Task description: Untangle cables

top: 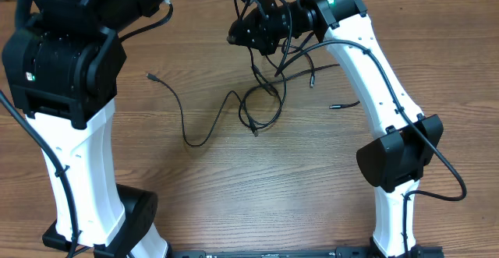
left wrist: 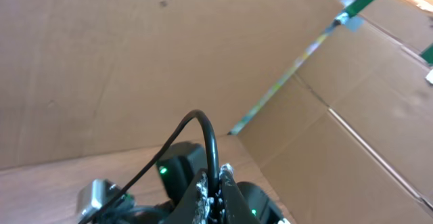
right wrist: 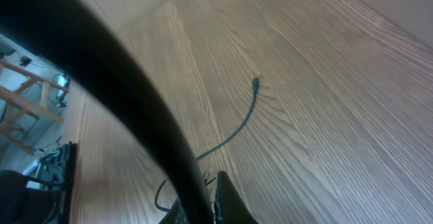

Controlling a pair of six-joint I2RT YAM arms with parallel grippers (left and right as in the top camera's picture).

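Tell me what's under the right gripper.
Below the right gripper, thin black cables hang to a tangled loop lying on the wooden table. The gripper's body covers where the cords meet its fingers, and the table directly beneath it, in the overhead view.

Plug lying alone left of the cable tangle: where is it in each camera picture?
Overhead: plug left of centre, on the table.
Left wrist: not in it; only cardboard and a table strip.
Right wrist: likely the same plug, upper middle, its cable running down toward the right end effector.
Shared landmark: the wood-grain table, in all three.
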